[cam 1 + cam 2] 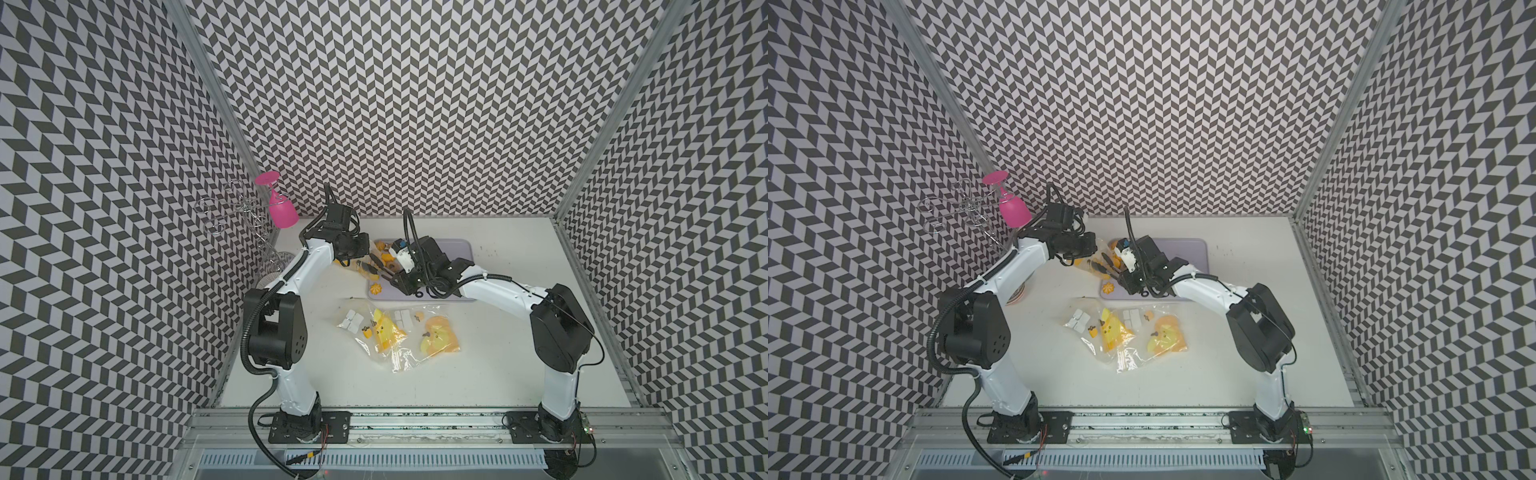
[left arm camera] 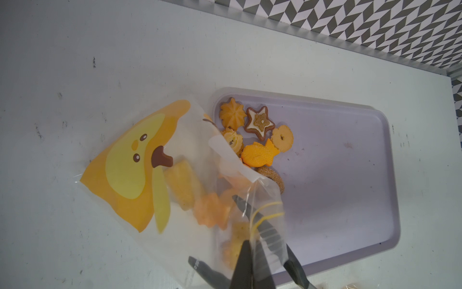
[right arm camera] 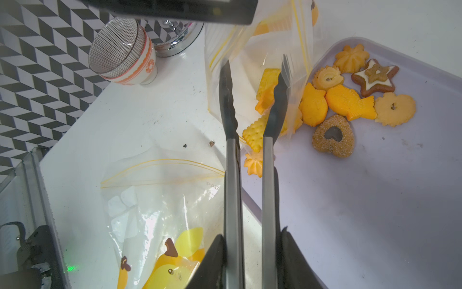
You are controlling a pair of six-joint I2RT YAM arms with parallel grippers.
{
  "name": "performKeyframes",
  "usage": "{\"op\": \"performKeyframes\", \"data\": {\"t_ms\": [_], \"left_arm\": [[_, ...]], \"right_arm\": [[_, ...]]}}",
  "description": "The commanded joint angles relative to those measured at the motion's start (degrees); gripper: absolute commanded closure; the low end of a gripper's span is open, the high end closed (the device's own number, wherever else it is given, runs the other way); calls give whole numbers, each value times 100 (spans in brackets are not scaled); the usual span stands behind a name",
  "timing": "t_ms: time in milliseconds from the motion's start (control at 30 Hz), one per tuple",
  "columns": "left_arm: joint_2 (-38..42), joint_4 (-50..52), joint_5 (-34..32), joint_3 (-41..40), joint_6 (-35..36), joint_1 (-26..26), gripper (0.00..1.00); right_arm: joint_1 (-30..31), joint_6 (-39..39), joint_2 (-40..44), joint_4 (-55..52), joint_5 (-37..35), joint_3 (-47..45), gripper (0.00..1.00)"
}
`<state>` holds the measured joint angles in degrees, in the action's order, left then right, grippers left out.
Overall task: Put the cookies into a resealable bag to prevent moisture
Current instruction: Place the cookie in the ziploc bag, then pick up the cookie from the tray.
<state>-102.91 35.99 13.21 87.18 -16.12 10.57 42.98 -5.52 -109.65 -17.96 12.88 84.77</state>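
Cookie-bagging under way: my left claw pinches the clear chick-printed zip bag at the edge of the lilac tray. My right claw grips grey metal tongs, tips parted inside its mouth. Orange toy cookies sit bagged or on the tray: light, hard, likely slick; pinch edgewise.

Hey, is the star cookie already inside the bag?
No, the star cookie lies bare on the purple tray, outside the mouth of the bag.
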Motion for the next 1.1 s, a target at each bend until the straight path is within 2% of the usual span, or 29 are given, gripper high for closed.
{"op": "performKeyframes", "data": {"t_ms": [0,167,367,533,633,800,1067], "left_arm": [[87,-115,33,-16,46,-20,100],[89,-112,-13,-16,41,-23,100],[89,-84,-91,-8,33,-28,100],[240,-160,-213,-49,-7,-30,100],[391,-291,-209,-134,-16,-37,100],[638,-515,-241,-286,-59,-85,100],[861,-734,-236,-447,-125,-180,100]], "right_arm": [[37,73,383,353,-53,-91,67],[35,25,793,422,-124,-403,69],[35,-192,1946,932,-382,-1680,71],[26,-451,2507,1352,-1094,-2730,71],[17,-459,2307,1279,-1325,-2766,70],[17,-297,1488,627,-1460,-2076,69],[17,-297,891,663,-1639,-1698,65]]}}
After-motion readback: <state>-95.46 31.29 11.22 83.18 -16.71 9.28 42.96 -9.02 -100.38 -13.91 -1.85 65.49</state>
